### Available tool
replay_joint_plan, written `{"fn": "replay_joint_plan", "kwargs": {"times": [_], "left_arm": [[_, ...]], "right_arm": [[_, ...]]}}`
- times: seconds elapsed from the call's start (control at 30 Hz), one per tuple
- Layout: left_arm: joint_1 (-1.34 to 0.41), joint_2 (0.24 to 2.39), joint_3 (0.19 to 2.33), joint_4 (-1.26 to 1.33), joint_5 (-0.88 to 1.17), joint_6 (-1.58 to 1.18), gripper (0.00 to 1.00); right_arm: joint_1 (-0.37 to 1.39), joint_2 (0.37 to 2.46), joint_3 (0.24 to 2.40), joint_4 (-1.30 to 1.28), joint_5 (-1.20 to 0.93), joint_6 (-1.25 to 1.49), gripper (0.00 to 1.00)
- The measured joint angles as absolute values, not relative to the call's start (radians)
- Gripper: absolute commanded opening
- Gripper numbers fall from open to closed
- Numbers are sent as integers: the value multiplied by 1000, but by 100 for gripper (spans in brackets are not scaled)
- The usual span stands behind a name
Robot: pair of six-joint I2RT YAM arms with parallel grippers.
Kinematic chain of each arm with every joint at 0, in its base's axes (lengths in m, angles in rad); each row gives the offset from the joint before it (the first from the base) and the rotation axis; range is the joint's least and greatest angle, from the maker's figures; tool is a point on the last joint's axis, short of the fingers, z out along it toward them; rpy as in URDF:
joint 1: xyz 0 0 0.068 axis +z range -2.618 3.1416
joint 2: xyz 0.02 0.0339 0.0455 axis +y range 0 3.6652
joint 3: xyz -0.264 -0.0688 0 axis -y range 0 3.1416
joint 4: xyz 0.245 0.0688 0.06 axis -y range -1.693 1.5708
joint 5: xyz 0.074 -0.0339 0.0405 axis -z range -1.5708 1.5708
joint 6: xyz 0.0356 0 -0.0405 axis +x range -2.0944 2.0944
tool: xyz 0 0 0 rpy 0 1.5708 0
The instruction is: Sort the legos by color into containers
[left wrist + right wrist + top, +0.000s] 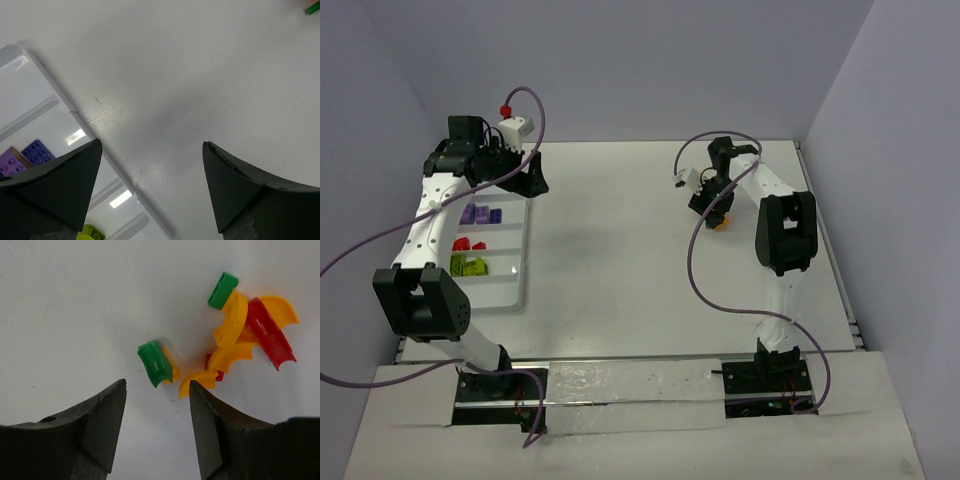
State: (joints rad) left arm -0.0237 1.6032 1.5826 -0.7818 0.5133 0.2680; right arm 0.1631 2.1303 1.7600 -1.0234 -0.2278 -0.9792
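At far left, the tray (30, 85) holds purple legos (31, 151), half hidden behind a finger, and a lime lego (93, 233) cut off by the frame's edge. The left gripper (150, 150) has its jaws wide apart and empty. Rightward, the right gripper (157, 385) has its jaws partly apart, empty, just short of the loose legos (232, 325), an overlapping orange, green and red heap that is hard to count.

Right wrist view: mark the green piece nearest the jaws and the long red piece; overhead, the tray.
green piece (156, 362), right wrist view, its top face.
long red piece (270, 333), right wrist view, middle of its arch.
tray (507, 282), top view, bare floor near front.
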Motion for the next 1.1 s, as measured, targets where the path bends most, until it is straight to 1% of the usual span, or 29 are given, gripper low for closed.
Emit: {"fn": "replay_joint_plan", "kwargs": {"times": [0.27,0.43,0.5,0.7,0.77,0.87,1.0,1.1], "left_arm": [[-25,1634,1588,-783,513,268,90],[-25,1650,1599,-783,512,268,90],[-25,1655,1604,-783,512,268,90],[-25,1656,1609,-783,509,268,89],[-25,1656,1609,-784,508,268,89],[-25,1656,1609,-784,506,268,89],[-25,1656,1609,-784,505,268,89],[-25,1656,1609,-784,505,268,89]], "right_arm": [[163,2166,1777,-1041,-238,-1010,58],[163,2169,1777,-1042,-242,-1023,52],[163,2171,1779,-1041,-246,-1026,51],[163,2192,1782,-1041,-250,-1031,50],[163,2200,1782,-1040,-250,-1031,47],[163,2207,1782,-1040,-251,-1034,40],[163,2208,1782,-1039,-252,-1038,25],[163,2208,1782,-1038,-255,-1037,18]]}}
